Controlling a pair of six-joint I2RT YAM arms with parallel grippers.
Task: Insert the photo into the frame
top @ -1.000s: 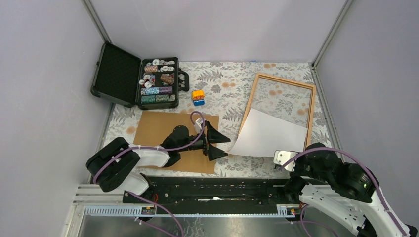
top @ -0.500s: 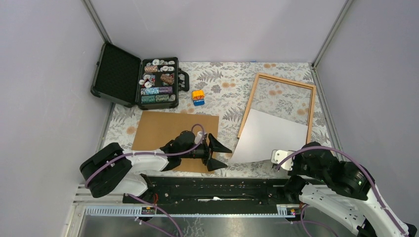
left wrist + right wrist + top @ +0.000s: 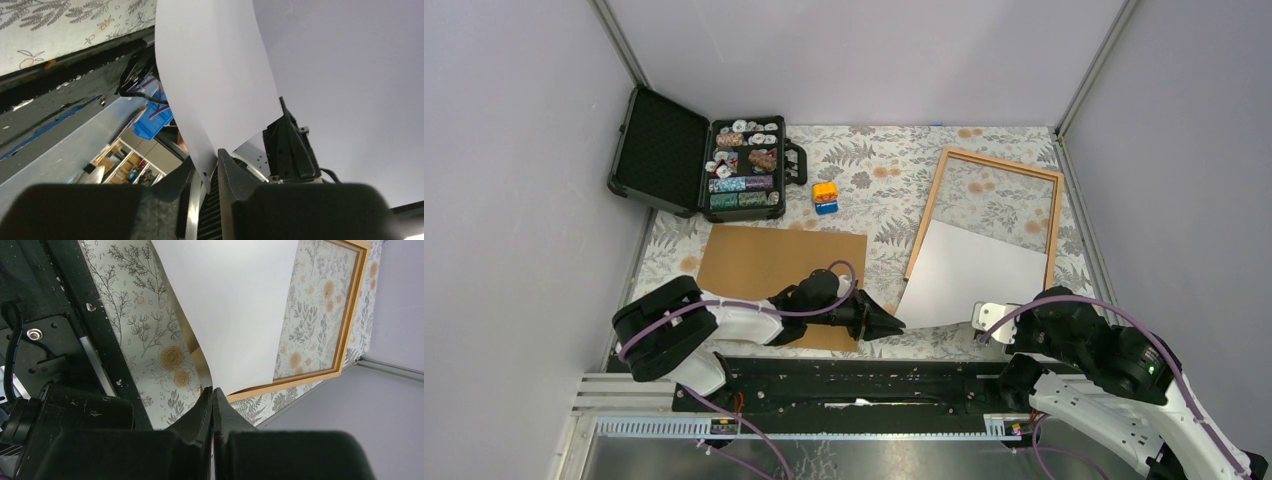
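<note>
Photo (image 3: 972,277) corners are sitting in both our grippers, white back facing up. Nearest the bases, our left gripper (image 3: 886,323) is lying low over the floral tablecloth (image 3: 874,190), its fingers (image 3: 235,185) still closing on the sheet's near left corner; in the left wrist view the paper is rising out of the narrow slot between them. Our right gripper (image 3: 986,322) is pinching the near right corner, and the right wrist view is showing the edge curling down into its closed fingers (image 3: 220,412).

From those two corners the photo is stretching away from us, its near part lying over the cloth and its far part lying over the near half of the frame (image 3: 1054,215), crossing the frame's near rail. Where the sheet is not covering it, the patterned cloth is showing through the frame's opening.

Left of the photo, a brown backing board (image 3: 764,265) is lying flat under our left arm. Farther back, a small orange and blue block (image 3: 825,196) is standing on the cloth, and beyond it an open black case (image 3: 699,155) is holding assorted small items.
</note>
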